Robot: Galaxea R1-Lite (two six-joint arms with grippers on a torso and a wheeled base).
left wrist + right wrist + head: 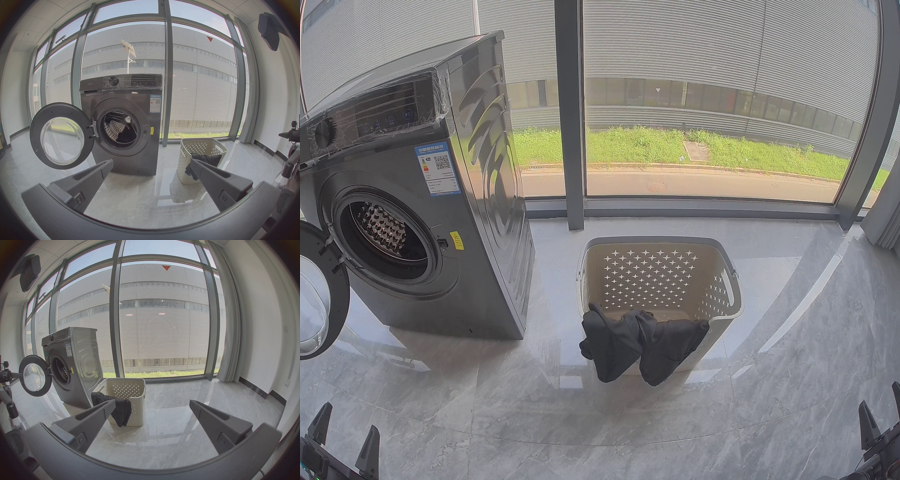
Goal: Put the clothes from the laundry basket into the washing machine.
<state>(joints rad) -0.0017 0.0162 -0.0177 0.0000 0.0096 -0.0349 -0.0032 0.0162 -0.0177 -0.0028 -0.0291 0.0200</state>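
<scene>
Two grippers sit nearest, low over the grey marble floor (550, 412): the left gripper (150, 164) and the right gripper (151, 403), each with fingers spread wide and holding nothing. Farther ahead stands the cream laundry basket (731, 294). A black garment (640, 340) is draped over its near rim, partly hanging outside. Left of the basket, apart from it, stands the grey front-loading washing machine (487, 187). Its round door (319, 300) is swung open, exposing the drum (384, 231). Behind both runs a floor-to-ceiling window (706, 94).

At left the washing machine (481, 206), laundry basket (650, 275) near on its right, clothes (640, 344) over the basket's near rim.
</scene>
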